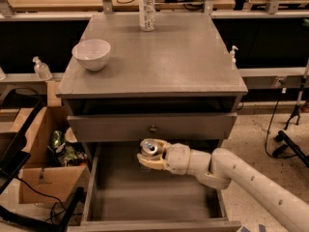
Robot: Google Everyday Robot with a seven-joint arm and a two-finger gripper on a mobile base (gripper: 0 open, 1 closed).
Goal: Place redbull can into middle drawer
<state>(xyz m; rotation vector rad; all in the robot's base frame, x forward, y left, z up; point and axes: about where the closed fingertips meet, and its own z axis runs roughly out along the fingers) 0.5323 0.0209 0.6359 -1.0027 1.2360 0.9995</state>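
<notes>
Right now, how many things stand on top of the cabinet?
2: a white bowl at the left, a clear bottle at the back. The gripper holds the redbull can over the open middle drawer.

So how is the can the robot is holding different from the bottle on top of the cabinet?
The redbull can sits in the gripper, fingers shut around it, over the open middle drawer; the bottle stands free at the back of the cabinet top. The can is shiny metal; the bottle is clear plastic. The can looks shorter than the bottle. Both stand upright.
</notes>
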